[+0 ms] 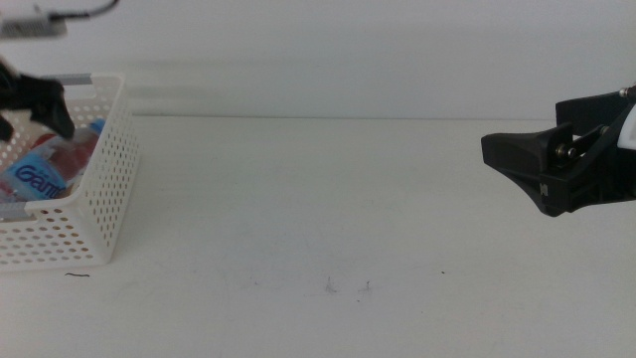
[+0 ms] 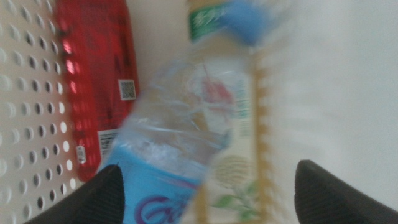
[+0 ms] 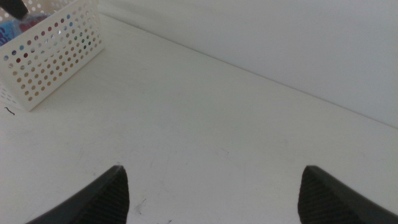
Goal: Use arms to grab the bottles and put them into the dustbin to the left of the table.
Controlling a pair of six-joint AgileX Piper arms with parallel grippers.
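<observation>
Bottles: all three appear lodged in the dustbin (image 1: pixel 94 189), so the task reads as essentially done.

Middle view. Dustbin at the far left of the frame on the table (image 1: pixel 328 199). Inside it, the water bottle (image 1: pixel 45 174) shows its blue label, with red beside it. Left gripper (image 1: pixel 35 104) hangs over the bin at upper left, jaws spread, nothing between them; judged to be there because it has just let go. Right gripper (image 1: pixel 517 159) waits at the right edge, above bare tabletop.

Left wrist view. Looking down into the bin: red can (image 2: pixel 96 81) lies against the perforated wall, yellow tea bottle (image 2: pixel 239 155) next to it, water bottle across both, blurred. Jaws stand wide apart at the lower corners, clear of every bottle.

Right wrist view. Jaws wide apart and empty at the lower corners; bin at upper left, well apart, no bottle on the visible table.
</observation>
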